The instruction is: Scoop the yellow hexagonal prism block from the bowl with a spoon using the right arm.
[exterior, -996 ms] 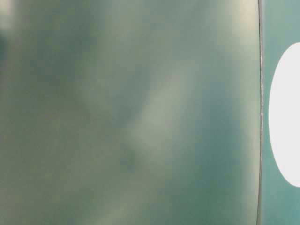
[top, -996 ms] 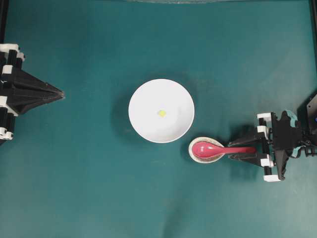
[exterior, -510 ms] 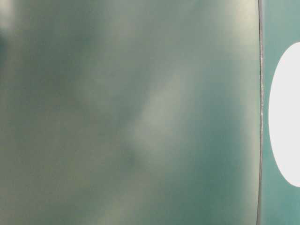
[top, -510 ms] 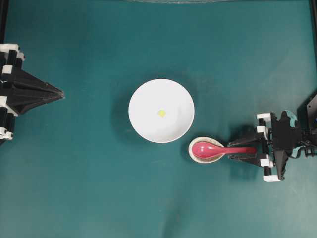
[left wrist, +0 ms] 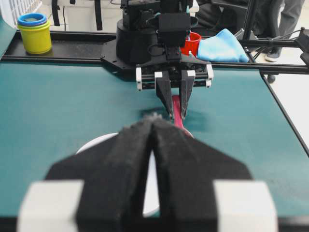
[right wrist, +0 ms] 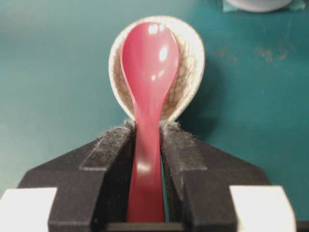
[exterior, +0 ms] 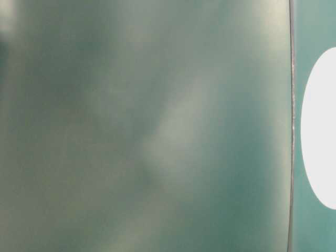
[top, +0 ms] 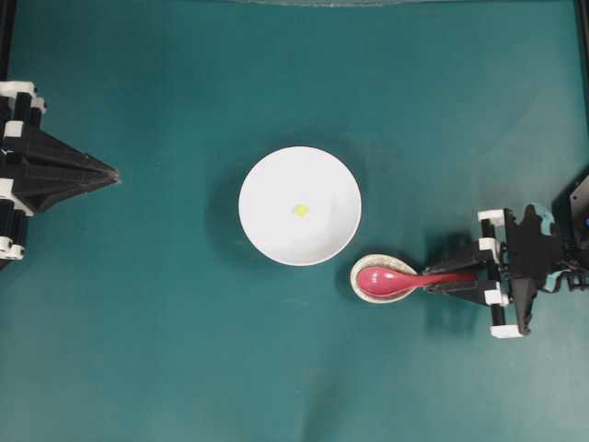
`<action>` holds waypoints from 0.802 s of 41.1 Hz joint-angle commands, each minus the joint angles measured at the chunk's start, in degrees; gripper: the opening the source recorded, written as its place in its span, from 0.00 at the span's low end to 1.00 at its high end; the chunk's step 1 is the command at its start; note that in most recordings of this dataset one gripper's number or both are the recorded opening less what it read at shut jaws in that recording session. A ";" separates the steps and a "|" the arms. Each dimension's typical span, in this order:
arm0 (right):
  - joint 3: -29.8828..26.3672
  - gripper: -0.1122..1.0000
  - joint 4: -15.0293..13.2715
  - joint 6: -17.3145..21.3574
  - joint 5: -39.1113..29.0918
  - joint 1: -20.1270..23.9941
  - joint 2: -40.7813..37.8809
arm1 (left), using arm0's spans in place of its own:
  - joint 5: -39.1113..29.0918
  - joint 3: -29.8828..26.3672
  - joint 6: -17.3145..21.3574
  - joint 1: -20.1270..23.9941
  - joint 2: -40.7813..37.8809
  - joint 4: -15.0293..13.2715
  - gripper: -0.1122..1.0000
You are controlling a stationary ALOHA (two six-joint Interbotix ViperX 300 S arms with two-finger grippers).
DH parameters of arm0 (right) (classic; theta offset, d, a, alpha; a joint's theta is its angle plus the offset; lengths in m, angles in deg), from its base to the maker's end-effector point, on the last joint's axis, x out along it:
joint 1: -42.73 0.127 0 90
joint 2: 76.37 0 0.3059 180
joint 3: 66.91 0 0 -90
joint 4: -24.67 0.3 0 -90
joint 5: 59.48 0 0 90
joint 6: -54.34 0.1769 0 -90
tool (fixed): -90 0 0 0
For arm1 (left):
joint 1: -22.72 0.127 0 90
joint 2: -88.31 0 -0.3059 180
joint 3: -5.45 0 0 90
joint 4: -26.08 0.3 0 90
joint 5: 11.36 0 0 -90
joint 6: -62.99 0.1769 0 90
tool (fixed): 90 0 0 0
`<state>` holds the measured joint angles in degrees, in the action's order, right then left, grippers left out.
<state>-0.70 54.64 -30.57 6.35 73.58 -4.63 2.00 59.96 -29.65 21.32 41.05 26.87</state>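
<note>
Right wrist view shows my right tool (right wrist: pixel 147 145) clamped on the spoon (right wrist: pixel 148 72) handle; its glossy surface could slip when lifted.

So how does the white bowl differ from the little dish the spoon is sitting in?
The bowl is plain white; the spoon rest is crackle-patterned cream. The bowl is round and far larger; the spoon rest is a small oval. The bowl holds only the tiny yellow block, while the spoon rest cradles the scoop of the pink-red spoon, whose handle lies between the right gripper's jaws. Both sit upright on the green table, nearly touching.
</note>
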 commanded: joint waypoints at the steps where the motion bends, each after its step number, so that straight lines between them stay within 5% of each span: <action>1: 0.70 0.32 0.09 0.00 0.00 0.44 3.34 | 0.26 -1.32 -0.09 0.18 -0.26 0.00 0.12; 12: 1.93 0.32 0.18 -1.23 -5.98 0.00 11.43 | 0.26 -1.32 0.00 0.18 -0.26 0.00 0.12; 33: 1.23 0.32 0.18 -11.34 -16.26 -8.70 22.68 | 0.79 -1.49 0.09 0.18 -0.18 0.00 0.12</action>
<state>1.32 54.73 -40.76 -8.41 66.46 15.58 2.17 59.96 -29.65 21.32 41.05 26.87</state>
